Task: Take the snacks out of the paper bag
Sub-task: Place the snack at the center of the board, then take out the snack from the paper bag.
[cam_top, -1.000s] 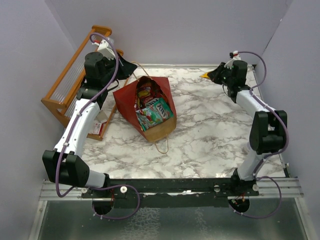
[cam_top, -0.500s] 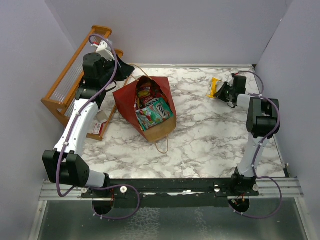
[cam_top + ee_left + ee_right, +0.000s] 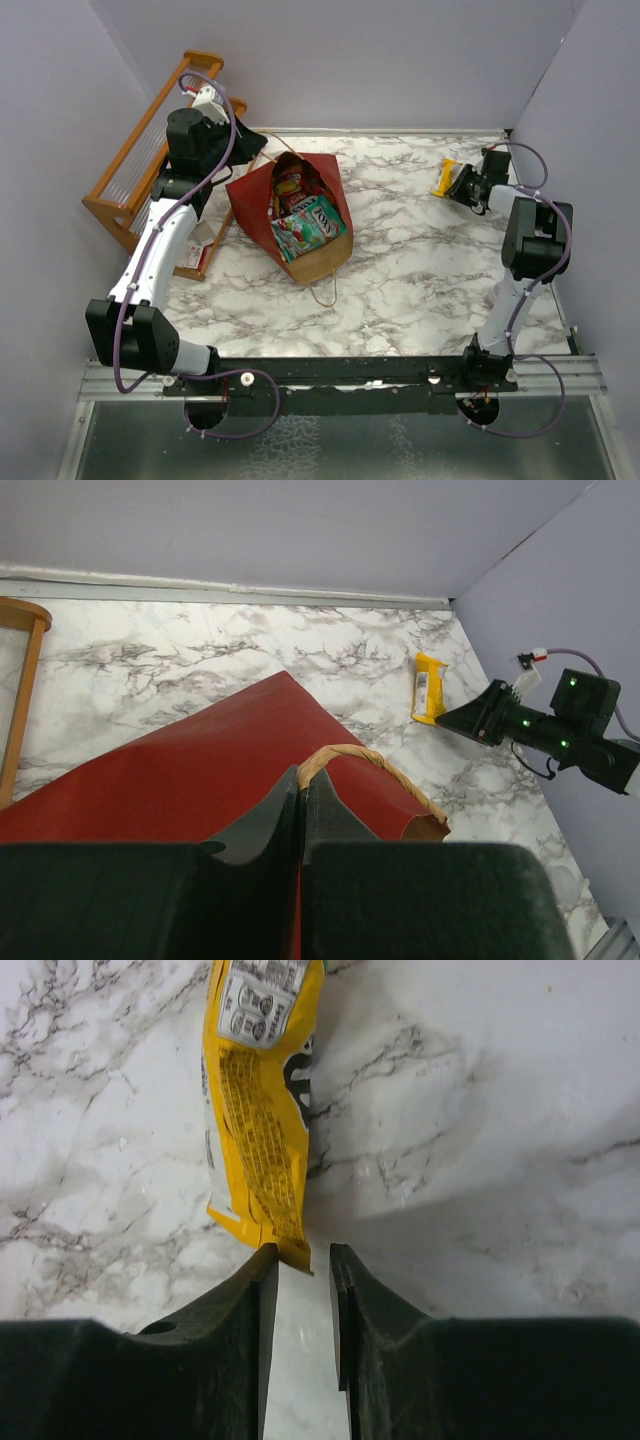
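**Q:** Which step is shown?

**A:** Unloading, partway. On the marble table (image 3: pixel 400 260), the paper bag (image 3: pixel 250 205) lies open at left, snacks (image 3: pixel 310 225) inside. One yellow packet (image 3: pixel 262 1110) lies flat at far right.

**Q:** The claws?

**A:** Right gripper (image 3: pixel 302 1260): jaws slightly parted, the packet's corner at their tips, unclamped. Left gripper (image 3: pixel 301 795): closed, apparently pinching the bag's handle. Next, probably: the right gripper closes again near the yellow packet.

This was a robotics lab test cell: plain lilac walls (image 3: pixel 400 60) stood close behind and beside the right end effector (image 3: pixel 462 184), a marble-print surface (image 3: pixel 400 270) lay beneath it, and two cabled arms (image 3: pixel 160 250) were bolted to a metal rail (image 3: pixel 350 372).
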Available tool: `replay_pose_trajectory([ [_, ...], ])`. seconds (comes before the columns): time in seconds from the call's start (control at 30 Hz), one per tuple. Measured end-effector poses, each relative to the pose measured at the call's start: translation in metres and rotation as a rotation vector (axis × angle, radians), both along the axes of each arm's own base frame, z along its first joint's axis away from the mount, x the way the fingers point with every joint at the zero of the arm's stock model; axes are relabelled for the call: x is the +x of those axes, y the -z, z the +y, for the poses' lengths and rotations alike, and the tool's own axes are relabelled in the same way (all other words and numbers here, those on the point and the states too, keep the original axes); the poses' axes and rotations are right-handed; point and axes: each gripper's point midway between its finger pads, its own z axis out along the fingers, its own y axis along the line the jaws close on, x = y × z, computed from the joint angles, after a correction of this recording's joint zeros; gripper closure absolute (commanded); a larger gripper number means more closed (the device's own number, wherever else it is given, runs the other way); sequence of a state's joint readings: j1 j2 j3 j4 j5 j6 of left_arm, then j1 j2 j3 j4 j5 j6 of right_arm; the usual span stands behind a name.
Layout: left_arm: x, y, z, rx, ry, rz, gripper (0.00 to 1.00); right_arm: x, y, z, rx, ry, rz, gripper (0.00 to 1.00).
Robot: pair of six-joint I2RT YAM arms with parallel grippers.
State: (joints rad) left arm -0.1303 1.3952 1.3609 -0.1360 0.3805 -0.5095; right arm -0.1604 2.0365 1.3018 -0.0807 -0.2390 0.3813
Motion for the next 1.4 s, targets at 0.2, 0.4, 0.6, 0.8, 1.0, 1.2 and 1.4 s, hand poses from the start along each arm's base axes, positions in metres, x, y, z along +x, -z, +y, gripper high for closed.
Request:
replay_pose_trajectory([
  [0.2,0.000,0.009,0.001,0.004,-0.003,0.011,1.00,-0.036,-0.034,0.006,-0.001,0.006,-0.028,0.64],
  [0.4,0.002,0.011,0.007,-0.002,-0.016,0.014,1.00,-0.088,-0.065,0.041,0.079,-0.088,-0.166,0.51],
  [0.6,0.004,0.008,0.010,-0.016,-0.021,0.010,1.00,-0.140,-0.077,0.146,0.099,-0.414,-0.229,0.44],
  [0.8,0.004,0.010,0.011,-0.024,-0.016,0.012,1.00,-0.192,-0.166,0.255,-0.028,-0.863,-0.573,0.35],
  [1.0,0.004,0.010,0.013,-0.038,-0.016,0.011,1.00,-0.220,-0.223,0.319,-0.179,-1.219,-0.945,0.24],
  [1.2,0.004,0.012,0.012,-0.038,-0.013,0.014,1.00,-0.210,-0.206,0.377,-0.471,-1.545,-1.079,0.24],
  [1.4,0.004,0.012,0.012,-0.038,-0.012,0.011,1.00,-0.166,-0.193,0.414,-0.781,-1.738,-1.114,0.24],
])
